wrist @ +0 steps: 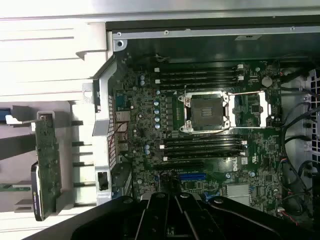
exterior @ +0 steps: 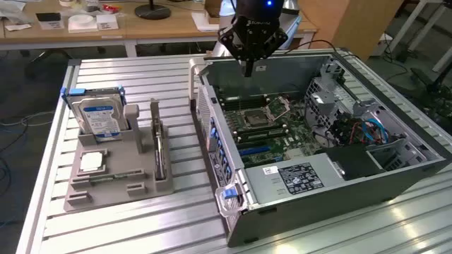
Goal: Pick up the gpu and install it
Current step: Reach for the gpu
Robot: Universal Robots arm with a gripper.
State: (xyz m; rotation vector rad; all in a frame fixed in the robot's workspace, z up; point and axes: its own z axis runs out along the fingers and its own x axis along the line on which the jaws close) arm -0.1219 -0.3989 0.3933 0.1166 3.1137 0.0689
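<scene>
The gpu (exterior: 160, 147) stands on edge in a slot of the grey holder (exterior: 120, 180) on the exterior view's left, a thin dark card with a brownish edge. The wrist view catches the gpu (wrist: 47, 167) as a green circuit card off to the side of the case. My gripper (exterior: 247, 72) hangs over the far end of the open computer case (exterior: 395, 174), well apart from the gpu. Its fingers are shut together with nothing between them. In the wrist view the gripper (wrist: 175, 200) points down at the motherboard (wrist: 150, 115).
A silver hard drive (exterior: 99, 119) with a blue-white label stands in the holder beside a small square chip (exterior: 92, 161). Inside the case are the CPU socket (wrist: 205, 112), memory slots, a blue slot (wrist: 191, 176), cables (exterior: 367, 129) and a power supply (exterior: 300, 177). Desks stand behind.
</scene>
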